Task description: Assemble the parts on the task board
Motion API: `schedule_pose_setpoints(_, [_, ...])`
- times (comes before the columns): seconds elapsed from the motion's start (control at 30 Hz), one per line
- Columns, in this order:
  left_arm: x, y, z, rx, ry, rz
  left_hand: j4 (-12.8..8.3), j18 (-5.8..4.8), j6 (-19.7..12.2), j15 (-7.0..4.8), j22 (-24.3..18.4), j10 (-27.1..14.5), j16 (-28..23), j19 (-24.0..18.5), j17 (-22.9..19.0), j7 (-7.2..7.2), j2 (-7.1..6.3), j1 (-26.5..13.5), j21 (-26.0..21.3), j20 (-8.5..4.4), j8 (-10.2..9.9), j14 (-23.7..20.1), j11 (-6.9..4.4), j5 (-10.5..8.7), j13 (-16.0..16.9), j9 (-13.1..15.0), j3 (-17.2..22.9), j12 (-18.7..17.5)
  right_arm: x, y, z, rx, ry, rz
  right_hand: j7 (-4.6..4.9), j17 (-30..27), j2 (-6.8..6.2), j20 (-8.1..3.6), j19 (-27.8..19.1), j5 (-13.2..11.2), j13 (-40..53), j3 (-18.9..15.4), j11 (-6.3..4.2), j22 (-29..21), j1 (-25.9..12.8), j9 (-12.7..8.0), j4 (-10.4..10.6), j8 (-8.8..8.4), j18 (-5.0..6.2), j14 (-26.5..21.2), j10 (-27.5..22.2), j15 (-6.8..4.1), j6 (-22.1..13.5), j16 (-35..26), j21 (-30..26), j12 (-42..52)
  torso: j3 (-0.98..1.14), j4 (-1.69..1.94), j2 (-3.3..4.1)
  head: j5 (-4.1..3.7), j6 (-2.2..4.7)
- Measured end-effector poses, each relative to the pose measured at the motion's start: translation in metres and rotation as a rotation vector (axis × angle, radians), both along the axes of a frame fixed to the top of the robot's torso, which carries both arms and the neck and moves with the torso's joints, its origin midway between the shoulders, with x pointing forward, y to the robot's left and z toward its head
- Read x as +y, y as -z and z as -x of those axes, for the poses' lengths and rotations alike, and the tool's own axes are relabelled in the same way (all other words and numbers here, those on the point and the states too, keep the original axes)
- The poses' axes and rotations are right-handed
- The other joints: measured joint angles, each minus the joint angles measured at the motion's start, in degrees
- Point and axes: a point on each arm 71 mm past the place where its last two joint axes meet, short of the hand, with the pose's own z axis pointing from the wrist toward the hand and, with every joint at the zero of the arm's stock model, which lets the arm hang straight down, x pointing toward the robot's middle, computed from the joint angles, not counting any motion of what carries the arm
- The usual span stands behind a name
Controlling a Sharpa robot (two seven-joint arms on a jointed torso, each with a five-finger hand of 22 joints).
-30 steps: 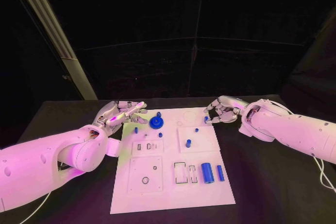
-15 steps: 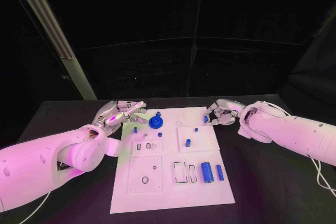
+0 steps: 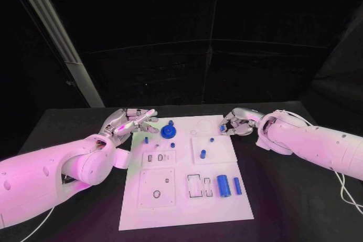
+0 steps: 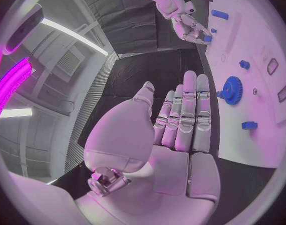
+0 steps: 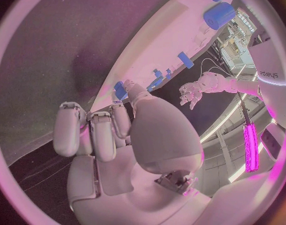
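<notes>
White rectangular task board point(image 3: 185, 200) lies lengthwise in the middle of the black table point(image 3: 295, 200). Right hand point(image 3: 236, 122) sits at the board's far right edge, fingers curled in around a small blue cylindrical part point(image 3: 223, 128); the right wrist view shows that blue piece point(image 5: 120, 90) between thumb and fingertips, not yet gripped, just over the board's edge. Left hand point(image 3: 128, 121) is at the board's far left corner, just off its edge, holding nothing; in the left wrist view its fingers point(image 4: 188, 115) are straight and lie side by side, thumb apart, palm bare. Nearest to the left hand is a blue toothed gear point(image 3: 169, 131) standing on the far part of the board, just beside the fingertips but not touched; the same gear point(image 4: 232, 89) shows beyond the fingertips in the wrist view. A small blue peg point(image 3: 147, 140) stands near the board's left edge, close to the left hand. Between the two hands, further small blue pegs: one beyond the gear point(image 3: 171, 123), one nearer than it point(image 3: 173, 145), one at mid-board point(image 3: 203, 155), one closer to the right hand point(image 3: 212, 140). On the near half, well apart from both hands, a thick blue cylinder point(image 3: 223, 186) lies beside a thinner blue rod point(image 3: 237, 186), next to rectangular cut-outs.
</notes>
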Motion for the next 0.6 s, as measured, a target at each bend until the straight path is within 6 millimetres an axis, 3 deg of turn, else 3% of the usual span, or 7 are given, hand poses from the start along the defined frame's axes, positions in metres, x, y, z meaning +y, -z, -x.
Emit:
schedule_pose_setpoints(0.2, [0.0002,0.0002,-0.0002,0.000,-0.001,0.000,-0.3,0.00,0.0,0.00,0.0,0.0,0.0,0.0,0.2,0.00,0.00,0.0,0.0,0.00,0.0,0.0,0.00,0.00,0.0,0.0,0.0,0.0,0.0009,0.0006,-0.0006,-0.001,0.000,0.000,0.00,0.0,0.23,0.00,0.0,-0.3,0.0,0.0,0.00,0.0,-0.2,0.0,0.0,0.00,0.00,0.0,0.0,0.00,0.0,0.0,0.0,0.3,0.01,0.03,0.00,-0.03,-0.04])
schedule_pose_setpoints(0.37, [0.0002,0.0003,-0.0003,0.000,-0.001,-0.001,-0.3,0.00,0.0,0.00,0.0,0.0,0.0,0.0,0.2,0.00,0.00,0.0,0.0,0.00,0.0,0.0,0.00,0.00,0.0,0.0,0.0,0.0,0.0012,0.0004,-0.0010,-0.005,0.002,-0.002,-0.29,0.0,2.04,-0.32,0.3,-0.3,0.0,0.9,-0.42,0.5,-0.2,0.2,0.1,0.82,0.00,0.0,0.4,-0.02,2.0,0.0,0.0,0.7,0.02,0.03,0.01,-0.05,-0.12])
schedule_pose_setpoints(0.4, [0.0003,0.0003,-0.0003,0.000,-0.001,-0.001,-0.3,0.00,0.0,0.00,0.0,0.0,0.0,0.0,0.2,0.00,0.00,0.0,0.0,0.00,0.0,0.0,0.00,0.00,0.0,0.0,0.0,0.0,0.0012,0.0003,-0.0010,-0.007,0.004,-0.003,-0.62,0.0,2.92,-0.47,0.5,-1.1,0.0,1.8,-0.64,0.8,0.2,0.2,-0.1,1.18,0.00,0.1,0.6,-0.42,3.1,0.0,0.0,0.8,0.02,0.03,0.01,-0.05,-0.18])
schedule_pose_setpoints(0.47, [0.0003,0.0003,-0.0003,0.000,-0.001,-0.001,-0.3,0.00,0.0,0.00,0.0,0.0,0.0,0.0,0.2,0.00,0.00,0.0,0.0,0.00,0.0,0.0,0.00,0.00,0.0,0.0,0.0,0.0,0.0010,-0.0001,-0.0012,-0.013,0.008,-0.008,-1.17,0.0,3.50,-0.85,0.8,-1.7,0.0,2.9,-1.14,1.2,0.5,0.3,-0.6,1.72,0.00,0.0,1.1,-0.88,4.4,0.0,0.2,1.2,0.02,0.03,0.01,-0.07,-0.25])
schedule_pose_setpoints(0.6, [0.0003,0.0004,-0.0003,0.001,-0.001,-0.001,-0.3,0.00,0.0,0.00,0.0,0.0,0.0,0.0,0.2,0.00,0.00,0.0,0.0,0.00,0.0,0.0,0.00,0.00,0.0,0.0,0.0,0.0,0.0005,-0.0008,-0.0015,-0.028,0.018,-0.019,-1.12,0.0,4.16,-1.58,1.2,-2.3,0.1,5.2,-1.98,1.9,1.2,0.3,-1.6,2.32,0.00,0.1,1.3,-1.74,5.0,0.2,0.4,1.4,0.03,0.02,0.01,-0.20,-0.35])
